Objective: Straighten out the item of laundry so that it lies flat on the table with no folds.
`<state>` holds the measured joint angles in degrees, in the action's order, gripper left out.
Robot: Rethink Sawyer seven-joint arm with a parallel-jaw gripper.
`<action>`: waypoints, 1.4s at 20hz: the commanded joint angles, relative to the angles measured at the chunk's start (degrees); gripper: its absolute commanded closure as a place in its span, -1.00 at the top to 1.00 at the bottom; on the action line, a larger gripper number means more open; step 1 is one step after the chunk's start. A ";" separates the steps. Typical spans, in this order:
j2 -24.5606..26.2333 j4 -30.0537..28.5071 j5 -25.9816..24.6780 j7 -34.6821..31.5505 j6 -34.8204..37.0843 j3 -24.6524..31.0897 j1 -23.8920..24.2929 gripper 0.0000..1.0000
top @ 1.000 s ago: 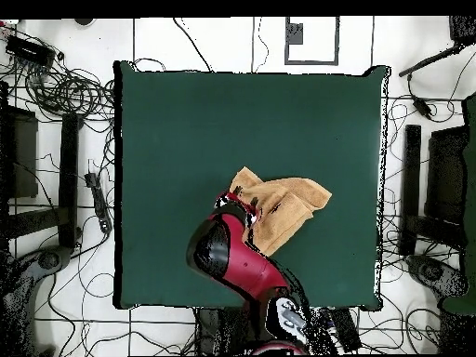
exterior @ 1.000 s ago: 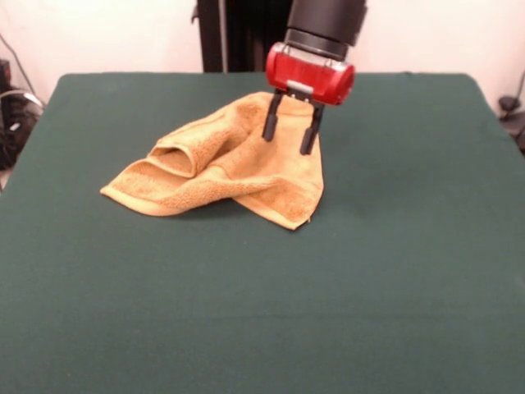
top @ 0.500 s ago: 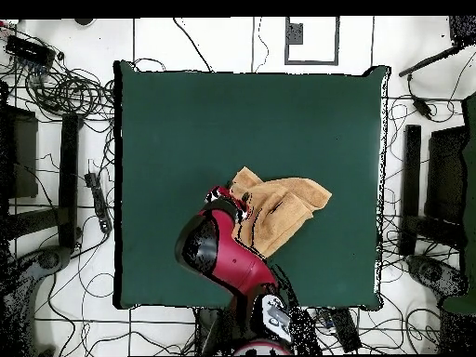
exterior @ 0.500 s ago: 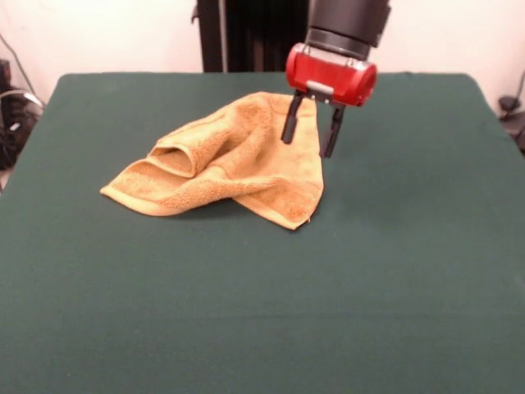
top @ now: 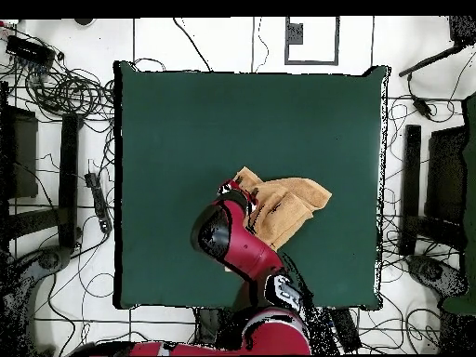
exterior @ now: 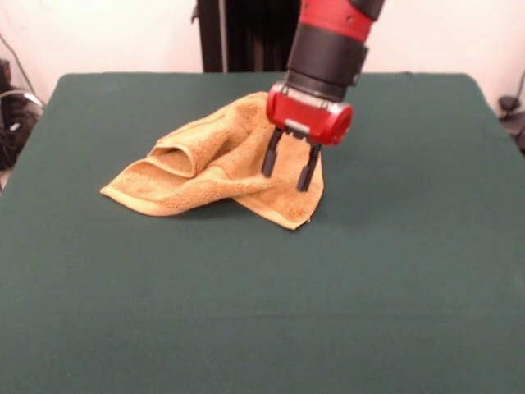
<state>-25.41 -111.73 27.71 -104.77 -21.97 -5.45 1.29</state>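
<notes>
Mustard terry towel (exterior: 221, 168) rumpled, folded; fingers (exterior: 287, 170) apart above it.

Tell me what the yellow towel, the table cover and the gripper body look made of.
Towel: terry cloth, looped matte pile, flat woven band near the edge. Table: dark green fabric cover, matte, likely woven. Gripper: glossy red shell, probably plastic or painted metal; black open fingers, material unclear.

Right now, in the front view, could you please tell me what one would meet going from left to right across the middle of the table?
Bare dark green cloth-covered table → crumpled mustard-yellow terry-cloth towel → red and black gripper, open, over the towel's right part → bare green table again out to the right edge.
</notes>
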 commanded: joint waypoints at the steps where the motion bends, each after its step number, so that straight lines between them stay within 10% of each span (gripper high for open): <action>1: 3.88 6.08 -0.25 -12.39 0.24 6.27 0.56 1.00; 28: 6.64 7.73 13.80 -6.94 11.66 -6.31 -11.04 1.00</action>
<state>-21.13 -107.52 37.87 -104.77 -18.25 -12.31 -8.79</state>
